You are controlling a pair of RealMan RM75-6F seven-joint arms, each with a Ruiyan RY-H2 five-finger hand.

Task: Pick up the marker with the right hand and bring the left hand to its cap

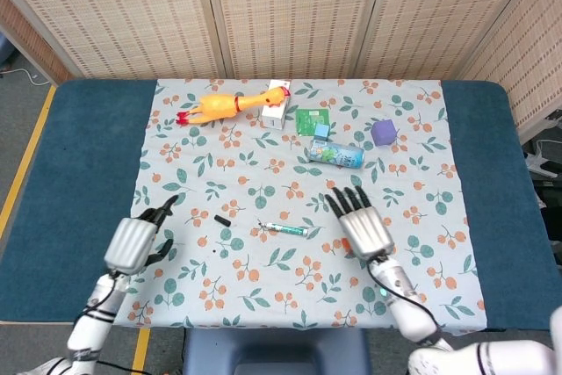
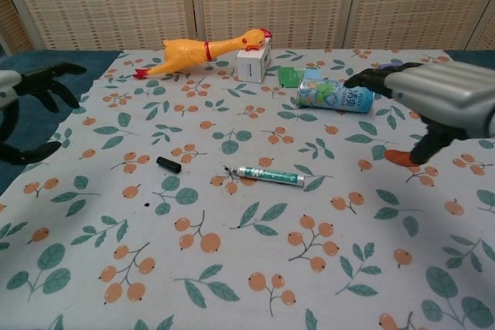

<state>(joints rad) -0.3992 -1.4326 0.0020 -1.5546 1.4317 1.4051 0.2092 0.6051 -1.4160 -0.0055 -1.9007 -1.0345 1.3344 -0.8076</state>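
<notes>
Marker (image 1: 287,229): lies flat on the floral tablecloth (image 1: 421,155), held by nothing, between my two hands. It is uncapped, with the bare tip at the end toward my left hand.
Long axis: runs across me, roughly left to right; the butt end points at my right hand.
Cap (image 1: 222,219): a small black piece lying apart from the marker, off its tip end, on my left hand's side.
Right hand (image 1: 361,222): fingers spread and empty, above the cloth in the chest view (image 2: 433,102). The marker is just to its inner side, near but not touching.
Left hand (image 1: 134,243): fingers apart, nothing in it, well out at the cloth's edge (image 2: 31,106).
Nearer hand: my right hand is plainly nearer the marker; the cap is nearer my left.
Next move, as I judge it: carry my right hand on outward, away from the marker.
</notes>
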